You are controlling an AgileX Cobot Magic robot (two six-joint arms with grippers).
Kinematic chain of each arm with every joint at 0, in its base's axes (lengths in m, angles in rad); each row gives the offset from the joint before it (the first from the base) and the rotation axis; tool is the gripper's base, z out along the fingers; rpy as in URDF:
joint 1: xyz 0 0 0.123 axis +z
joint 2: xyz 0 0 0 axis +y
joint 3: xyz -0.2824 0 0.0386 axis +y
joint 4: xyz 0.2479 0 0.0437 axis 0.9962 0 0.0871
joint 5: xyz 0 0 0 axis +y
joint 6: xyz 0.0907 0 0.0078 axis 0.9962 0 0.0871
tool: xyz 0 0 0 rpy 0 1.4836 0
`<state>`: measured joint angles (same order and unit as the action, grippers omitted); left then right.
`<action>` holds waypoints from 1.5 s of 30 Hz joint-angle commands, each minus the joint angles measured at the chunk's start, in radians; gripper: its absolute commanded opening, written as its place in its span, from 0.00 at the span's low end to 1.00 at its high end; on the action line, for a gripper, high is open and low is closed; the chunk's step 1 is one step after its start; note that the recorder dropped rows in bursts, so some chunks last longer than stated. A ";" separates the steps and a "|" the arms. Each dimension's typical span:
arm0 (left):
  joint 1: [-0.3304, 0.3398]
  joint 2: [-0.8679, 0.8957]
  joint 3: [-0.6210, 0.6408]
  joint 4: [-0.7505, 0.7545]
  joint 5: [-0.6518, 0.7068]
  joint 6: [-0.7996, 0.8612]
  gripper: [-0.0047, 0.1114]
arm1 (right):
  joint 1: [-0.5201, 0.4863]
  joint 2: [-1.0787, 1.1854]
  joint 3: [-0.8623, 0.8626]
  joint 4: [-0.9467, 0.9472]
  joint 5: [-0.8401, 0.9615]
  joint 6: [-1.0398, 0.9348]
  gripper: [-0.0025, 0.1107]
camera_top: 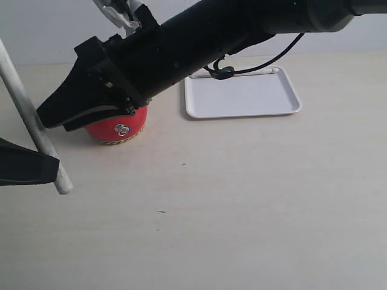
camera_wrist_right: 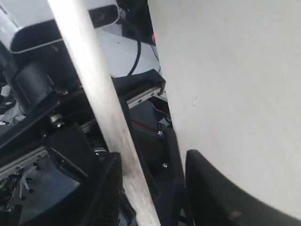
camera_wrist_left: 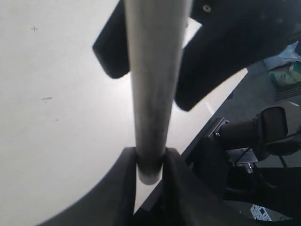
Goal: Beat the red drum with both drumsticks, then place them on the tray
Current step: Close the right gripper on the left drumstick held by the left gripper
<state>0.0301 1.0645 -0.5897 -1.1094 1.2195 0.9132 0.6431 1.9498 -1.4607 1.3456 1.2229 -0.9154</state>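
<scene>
The red drum (camera_top: 118,128) stands on the table, mostly hidden under my right arm. My left gripper (camera_top: 51,164) (camera_wrist_left: 150,162) is shut on one pale drumstick (camera_top: 27,109) (camera_wrist_left: 150,84), which slants up to the left. My right gripper (camera_top: 51,119) (camera_wrist_right: 153,160) reaches across over the drum. It is open, its wide jaws standing on either side of that same drumstick (camera_wrist_right: 99,94), and the stick lies close against one finger (camera_wrist_right: 110,188). The white tray (camera_top: 242,99) sits at the back right, with a second pale drumstick (camera_top: 261,71) along its far rim.
The right arm (camera_top: 230,30) spans the upper part of the exterior view, with a black cable (camera_top: 266,60) hanging over the tray. The table edge (camera_wrist_left: 207,108) and the robot base (camera_wrist_left: 254,136) lie close beside the left gripper.
</scene>
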 commanded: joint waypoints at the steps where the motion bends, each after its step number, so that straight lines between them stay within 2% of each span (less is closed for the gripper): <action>1: -0.009 -0.005 0.005 0.016 0.002 -0.012 0.04 | 0.002 -0.052 0.010 0.087 -0.002 -0.068 0.40; 8: -0.009 -0.005 0.005 -0.066 0.002 -0.012 0.04 | 0.013 -0.069 0.010 0.073 -0.002 -0.073 0.40; 20: -0.016 -0.005 0.005 -0.075 0.002 -0.053 0.04 | 0.114 -0.069 0.010 0.020 -0.002 -0.091 0.40; 26: -0.044 -0.010 0.005 -0.078 0.002 -0.058 0.04 | 0.111 -0.069 0.010 0.000 -0.026 -0.092 0.40; 45: -0.044 -0.101 0.005 -0.060 0.002 -0.116 0.04 | 0.101 -0.069 0.010 -0.017 -0.094 -0.112 0.40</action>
<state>-0.0052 0.9746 -0.5790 -1.1131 1.2016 0.8163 0.7403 1.8755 -1.4557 1.3417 1.1514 -1.0130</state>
